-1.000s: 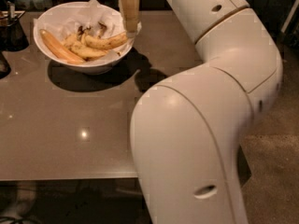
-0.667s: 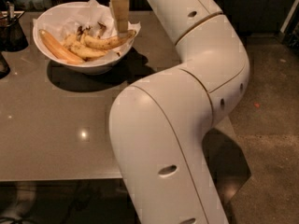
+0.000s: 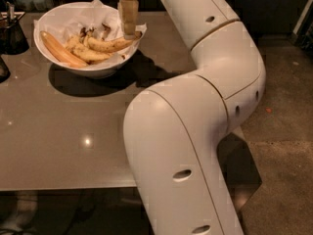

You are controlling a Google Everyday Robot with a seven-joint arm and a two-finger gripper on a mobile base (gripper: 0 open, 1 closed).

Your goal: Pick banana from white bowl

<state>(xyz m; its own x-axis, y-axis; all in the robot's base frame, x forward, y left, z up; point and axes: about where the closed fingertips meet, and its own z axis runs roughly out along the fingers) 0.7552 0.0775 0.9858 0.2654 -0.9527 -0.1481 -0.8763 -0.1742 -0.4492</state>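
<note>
The white bowl, lined with crumpled white paper, stands at the table's far left. In it the long speckled banana lies along the right side, its dark tip toward the right rim. My gripper hangs tilted over the bowl's right side, its tip just above or touching the banana near that dark tip. A smooth orange-toned banana lies on the bowl's left side, with short spotted bananas in the middle.
My big white arm fills the middle and right of the view and hides the table's right part. A dark container stands left of the bowl. The grey table ends near the bottom; floor lies to the right.
The gripper has moved a little left from the bowl's right rim to over the banana. The arm's elbow swung left and now covers more of the table.
</note>
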